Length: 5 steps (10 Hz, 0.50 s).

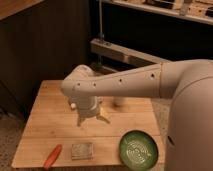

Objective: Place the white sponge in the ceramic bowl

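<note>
Pale wooden slat table (45, 120), bearing square dotted white sponge (82, 150) flat near front edge, between orange-red stick (52, 156) and round green line-patterned ceramic bowl (138, 148); gripper (93, 119) above centre, fingers spread, empty.

One sponge (82, 150), one bowl (138, 148), one stick (52, 156), one cup (118, 103), one pincer (92, 120) over the table (50, 115).

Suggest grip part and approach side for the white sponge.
Top-down, pinching two opposite edges of the white sponge: it lies flat on the wooden table, so only its thin sides offer a hold. The orange-red stick and ceramic bowl flank it with gaps, leaving finger room. The gripper, open, hangs over the table's middle.
</note>
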Each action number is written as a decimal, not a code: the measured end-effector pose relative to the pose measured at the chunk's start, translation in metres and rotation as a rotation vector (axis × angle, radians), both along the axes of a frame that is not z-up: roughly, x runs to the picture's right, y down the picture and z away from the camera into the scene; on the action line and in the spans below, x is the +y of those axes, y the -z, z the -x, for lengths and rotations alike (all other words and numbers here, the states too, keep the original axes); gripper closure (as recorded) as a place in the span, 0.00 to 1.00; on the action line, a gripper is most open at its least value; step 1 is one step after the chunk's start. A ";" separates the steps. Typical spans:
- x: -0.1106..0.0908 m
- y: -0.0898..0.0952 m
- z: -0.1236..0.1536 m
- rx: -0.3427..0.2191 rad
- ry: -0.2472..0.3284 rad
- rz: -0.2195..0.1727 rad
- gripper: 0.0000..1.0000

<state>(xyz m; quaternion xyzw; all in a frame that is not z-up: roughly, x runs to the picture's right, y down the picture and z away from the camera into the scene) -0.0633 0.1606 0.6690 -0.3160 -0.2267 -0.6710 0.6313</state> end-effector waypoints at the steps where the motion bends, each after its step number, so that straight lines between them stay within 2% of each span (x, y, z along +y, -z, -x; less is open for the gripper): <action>1: 0.005 0.003 0.001 -0.002 0.009 0.009 0.20; 5: 0.012 0.008 0.003 -0.017 0.046 0.030 0.20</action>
